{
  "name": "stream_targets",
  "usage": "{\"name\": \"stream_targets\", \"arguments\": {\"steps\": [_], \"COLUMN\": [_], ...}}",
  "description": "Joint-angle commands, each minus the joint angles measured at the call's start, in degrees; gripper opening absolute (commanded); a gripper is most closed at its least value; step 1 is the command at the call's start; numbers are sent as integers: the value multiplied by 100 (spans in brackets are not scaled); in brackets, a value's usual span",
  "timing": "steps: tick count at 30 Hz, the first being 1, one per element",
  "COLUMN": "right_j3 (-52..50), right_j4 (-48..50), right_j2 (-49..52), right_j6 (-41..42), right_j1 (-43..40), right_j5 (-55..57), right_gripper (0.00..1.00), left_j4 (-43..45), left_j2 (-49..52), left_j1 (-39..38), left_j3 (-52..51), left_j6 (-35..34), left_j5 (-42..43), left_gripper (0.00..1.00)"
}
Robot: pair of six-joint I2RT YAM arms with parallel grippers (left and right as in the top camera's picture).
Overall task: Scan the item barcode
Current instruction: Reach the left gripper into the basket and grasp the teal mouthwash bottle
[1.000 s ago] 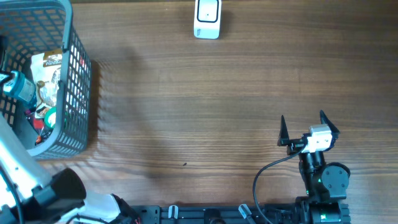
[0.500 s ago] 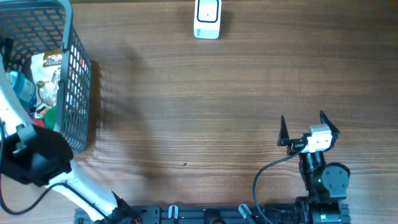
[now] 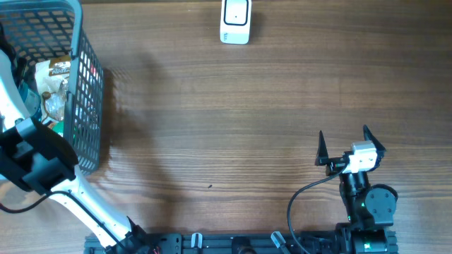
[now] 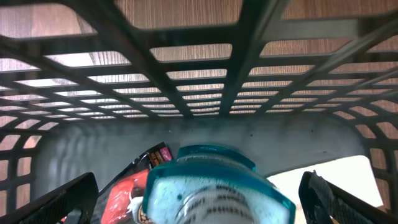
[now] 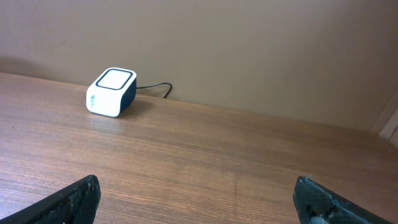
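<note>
Down inside the grey plastic mesh basket (image 3: 88, 113), where the left gripper (image 4: 196, 190) hung, the job looked barely begun. Every item I could see lay in the basket, and nothing had been lifted out or shown to a reader. The small white scanner box with dark-blue sides (image 3: 235, 20) stood at the far edge of the brown wooden table (image 3: 212, 120), well apart from that gripper and off to its right across the bare wood. By my reckoning the whole sequence was left to do: close on an item, bring it out over the basket wall, carry it across and turn its barcode toward the scanner's face.

The left gripper's two dark fingers stood spread as wide as they would go. Between them, a little ahead, sat a round teal-capped container (image 4: 211, 180) with a pale frosted body, which seemed the likely pick. Neither finger was pressed against it, so it held nothing. Just left of the container lay a red-and-black packet (image 4: 134, 183), and to its right something flat and white (image 4: 329, 177).

The right gripper (image 3: 344, 141) waited over open wood, its fingers just as wide apart and empty, with the scanner ahead of it and to its left, well apart.
</note>
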Motion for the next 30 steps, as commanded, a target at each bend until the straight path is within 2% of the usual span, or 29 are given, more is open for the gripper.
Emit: {"name": "stream_targets", "arguments": {"steps": [1,10,12,13,15,21,30], "right_j3": [-4,-4,-4,-4,-4,-4,-4], "right_j4": [13,13,13,13,13,13,13], "right_j2": [0,0,0,0,0,0,0], "right_j6": [-70,-70,-68,-70,-70,-72,-70], "right_j1": [7,7,7,7,7,7,7], "right_j5": [-94,-94,-94,-94,-94,-94,-94], "right_gripper": [100,100,100,100,100,100,100], "left_j4": [42,107,107,105,96,-24,-286], "left_j2": [258,566,566,566,566,566,560], "left_j1": [28,28,28,28,28,28,28], "left_j3": [28,28,28,28,28,28,28], "left_j6": [-90,-90,-90,-90,-90,-92,-92], "left_j5": [-44,-7,-7,-7,-7,-9,-9], "left_gripper": [100,100,90,81,68,48,37]}}
